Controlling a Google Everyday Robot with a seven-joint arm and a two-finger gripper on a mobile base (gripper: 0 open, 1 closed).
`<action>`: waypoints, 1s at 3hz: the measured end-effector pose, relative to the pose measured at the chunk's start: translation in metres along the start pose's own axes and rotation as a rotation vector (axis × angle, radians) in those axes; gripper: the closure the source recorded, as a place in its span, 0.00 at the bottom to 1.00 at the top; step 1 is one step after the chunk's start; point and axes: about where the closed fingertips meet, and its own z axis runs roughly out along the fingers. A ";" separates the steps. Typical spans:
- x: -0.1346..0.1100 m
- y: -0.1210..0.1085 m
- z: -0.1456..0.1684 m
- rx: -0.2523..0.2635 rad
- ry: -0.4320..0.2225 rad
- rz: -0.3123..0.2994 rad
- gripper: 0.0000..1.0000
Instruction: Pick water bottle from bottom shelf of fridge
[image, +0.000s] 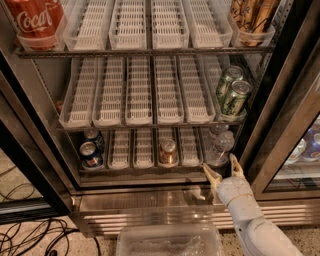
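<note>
Centring the gripper, fingers spread apart just below the water bottle in the rightmost lane of the bottom shelf, probably means lifting, then reaching straight in before closing on its ribbed body.

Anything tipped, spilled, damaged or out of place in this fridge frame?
Nothing stands out. The cans and the water bottle stand upright in their lanes on the bottom shelf. Nothing is spilled. The hand is open just in front of the bottle, at the shelf's right end.
</note>
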 end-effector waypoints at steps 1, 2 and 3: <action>0.004 -0.005 0.004 0.034 -0.005 -0.001 0.34; 0.008 -0.007 0.009 0.057 -0.007 0.004 0.34; 0.010 -0.005 0.016 0.067 -0.012 0.012 0.34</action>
